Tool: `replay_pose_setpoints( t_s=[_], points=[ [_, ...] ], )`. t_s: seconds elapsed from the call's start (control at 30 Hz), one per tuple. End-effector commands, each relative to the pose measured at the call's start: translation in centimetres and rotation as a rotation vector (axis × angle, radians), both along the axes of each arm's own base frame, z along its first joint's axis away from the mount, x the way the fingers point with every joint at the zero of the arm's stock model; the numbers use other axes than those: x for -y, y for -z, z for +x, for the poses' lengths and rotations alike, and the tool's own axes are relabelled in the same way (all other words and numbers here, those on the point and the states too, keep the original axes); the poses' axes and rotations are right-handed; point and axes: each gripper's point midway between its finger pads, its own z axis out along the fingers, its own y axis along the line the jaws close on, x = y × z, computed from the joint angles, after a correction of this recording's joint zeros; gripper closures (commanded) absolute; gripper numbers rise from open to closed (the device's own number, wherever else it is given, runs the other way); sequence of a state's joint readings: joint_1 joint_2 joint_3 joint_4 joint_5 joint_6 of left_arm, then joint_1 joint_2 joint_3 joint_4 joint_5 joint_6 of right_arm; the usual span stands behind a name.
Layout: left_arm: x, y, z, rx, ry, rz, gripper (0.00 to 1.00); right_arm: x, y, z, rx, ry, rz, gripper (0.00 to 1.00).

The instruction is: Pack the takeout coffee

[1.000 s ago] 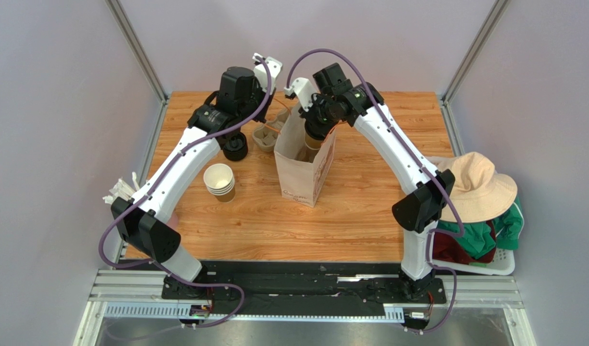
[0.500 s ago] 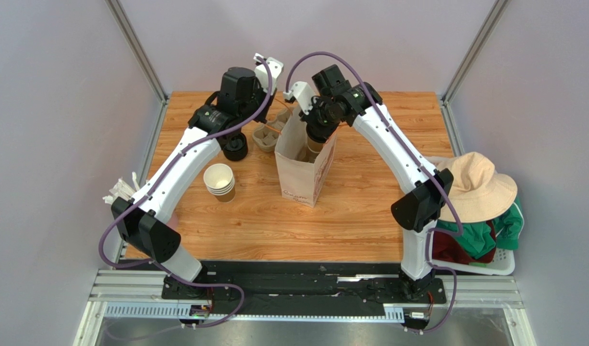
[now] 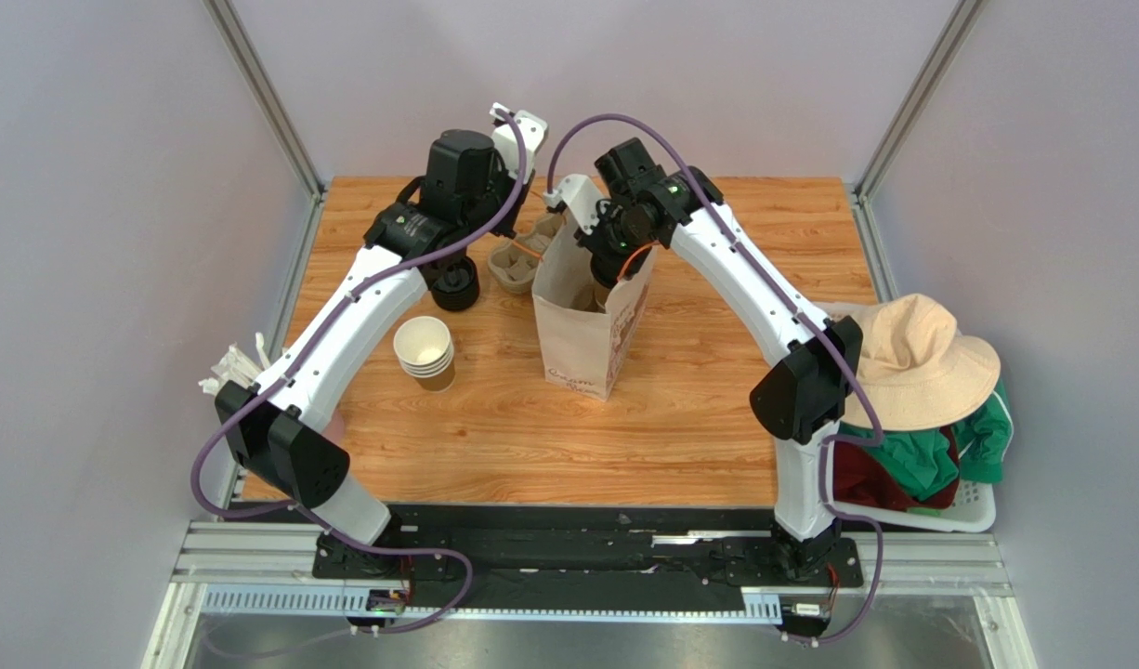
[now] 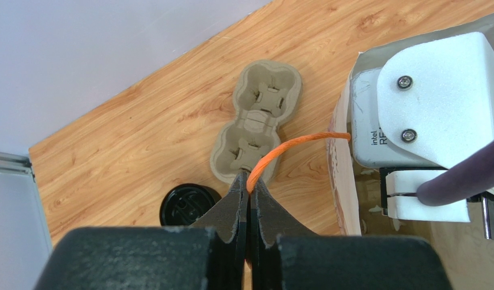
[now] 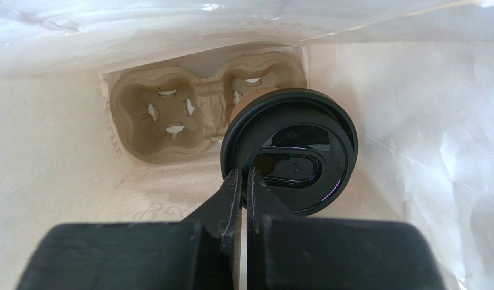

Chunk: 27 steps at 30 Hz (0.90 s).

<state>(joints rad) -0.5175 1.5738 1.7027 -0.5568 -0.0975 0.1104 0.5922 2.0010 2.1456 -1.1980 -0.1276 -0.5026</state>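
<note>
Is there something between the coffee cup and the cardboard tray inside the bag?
Nothing visible. The right hand holds the takeout coffee by its lid rim inside the bag, over one pocket of the tray, which the cup partly hides.

White arms point(image 3: 341, 314), black joints point(image 3: 457, 174), purple cables point(image 4: 458, 178)

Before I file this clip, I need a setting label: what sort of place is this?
Most likely a robotics lab cell staged as a coffee takeout counter: metal frame posts flank a wooden table holding a paper bag, stacked paper cups and a pulp cup carrier.
</note>
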Motion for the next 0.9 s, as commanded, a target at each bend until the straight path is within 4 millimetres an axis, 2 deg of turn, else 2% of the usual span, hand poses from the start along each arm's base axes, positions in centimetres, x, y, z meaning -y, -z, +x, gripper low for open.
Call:
replay_pose_setpoints(
  t_s=[0.0, 0.1, 0.3, 0.37, 0.57, 0.73, 0.87],
  points=[
    [0.5, -2.0, 0.2, 0.05, -0.003, -0.041, 1.0, -1.1, -0.7, 0.1, -0.004, -0.024, 0.04, 1.0],
    [0.4, -1.8, 0.2, 0.049, -0.005, -0.041, 1.0, -1.2, -2.5, -0.1, 0.017, -0.025, 0.072, 1.0],
    [0.8, -1.8, 0.2, 0.046, 0.003, -0.043, 1.0, -1.3, -2.0, -0.2, -0.028, 0.002, 0.091, 1.0],
    [0.8, -1.7, 0.2, 0.044, 0.003, -0.043, 1.0, -1.3, -2.2, 0.3, -0.032, 0.033, 0.111, 1.0],
    [1.0, -1.6, 0.2, 0.041, 0.007, -0.043, 1.0, -1.1, -4.5, 1.1, -0.043, 0.091, 0.2, 1.0],
    [1.3, -1.3, 0.2, 0.035, 0.013, -0.04, 1.0, -1.5, -5.6, 0.5, -0.042, 0.085, 0.242, 1.0],
    [1.6, -1.2, 0.2, 0.033, 0.018, -0.038, 1.0, -1.4, -5.6, 1.0, -0.011, 0.095, 0.246, 1.0]
  ],
)
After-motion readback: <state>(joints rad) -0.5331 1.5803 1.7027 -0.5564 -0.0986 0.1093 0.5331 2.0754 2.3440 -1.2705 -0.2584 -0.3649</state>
